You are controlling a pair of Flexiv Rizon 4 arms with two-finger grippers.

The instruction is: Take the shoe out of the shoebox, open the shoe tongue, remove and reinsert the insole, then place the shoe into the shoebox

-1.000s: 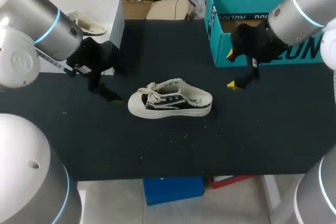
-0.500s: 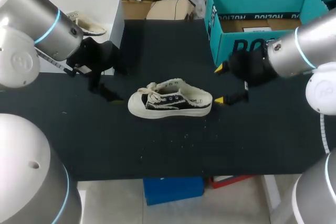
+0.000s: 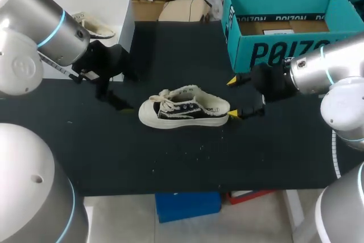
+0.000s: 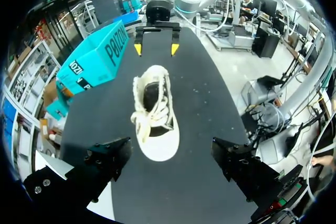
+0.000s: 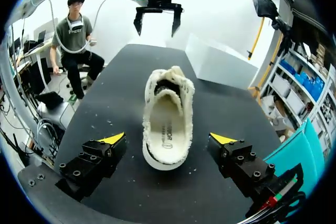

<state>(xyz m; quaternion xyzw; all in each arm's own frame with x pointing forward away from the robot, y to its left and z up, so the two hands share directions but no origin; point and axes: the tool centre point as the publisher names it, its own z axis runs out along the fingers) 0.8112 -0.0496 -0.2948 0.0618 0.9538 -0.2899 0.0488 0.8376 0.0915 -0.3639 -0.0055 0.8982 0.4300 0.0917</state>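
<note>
One shoe (image 3: 183, 107) lay on its sole at the middle of the black table (image 3: 170, 163), toe toward the left arm.

Head view: the teal shoebox (image 3: 284, 27) stood open at the far right, apart from the shoe. A white box (image 3: 108, 9) sat at the far left. The right gripper (image 3: 232, 97) was at the heel, fingers spread wide, gripping nothing. The left gripper (image 3: 122, 92) sat just beside the toe, not touching.

Left wrist view: its own fingers stood wide apart and empty, with the shoe ahead, toe nearest, laces (image 4: 144, 116) loose.

Right wrist view: the heel lay between the spread yellow tips, with a gap on each side. The insole (image 5: 165, 124) showed inside the shoe.
</note>
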